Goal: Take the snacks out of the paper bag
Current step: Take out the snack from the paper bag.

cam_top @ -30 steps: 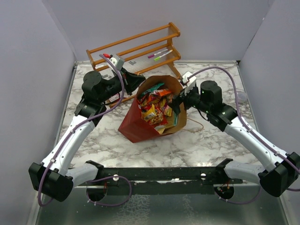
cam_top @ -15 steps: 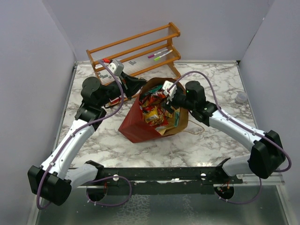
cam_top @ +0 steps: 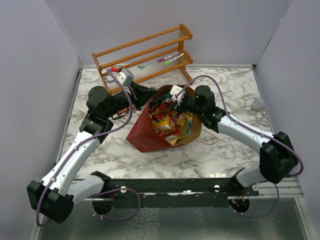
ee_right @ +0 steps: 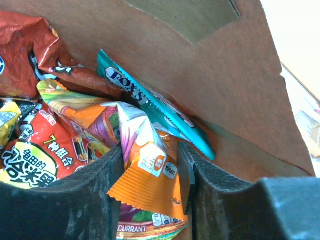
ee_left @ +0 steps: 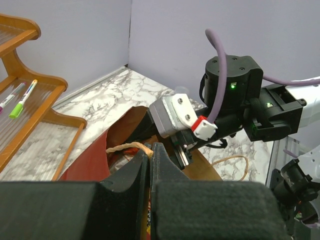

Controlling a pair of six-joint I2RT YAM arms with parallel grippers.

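Observation:
The paper bag (cam_top: 141, 136), red outside and brown inside, lies tilted on the marble table with its mouth up and to the back. Snacks (cam_top: 165, 120) fill it. My left gripper (cam_top: 149, 96) is shut on the bag's twine handle (ee_left: 125, 147); the fingertips (ee_left: 151, 150) meet there. My right gripper (cam_top: 173, 103) reaches into the mouth. Inside, its two fingers (ee_right: 150, 157) press either side of an orange packet (ee_right: 150, 182). A teal packet (ee_right: 150, 107) lies behind, red and yellow packets (ee_right: 37, 150) to the left, the brown bag wall (ee_right: 200, 60) beyond.
A wooden slatted rack (cam_top: 145, 52) stands at the back, with pink and green pens (cam_top: 169, 58) on it. A small clear cap (cam_top: 257, 104) sits at the right table edge. The bag's other twine handle (cam_top: 210, 136) trails on the marble. Grey walls close both sides.
My right arm has swung left and gone down into the bag's mouth, and its jaws have narrowed onto the orange packet. My left gripper has kept its hold on the twine handle.

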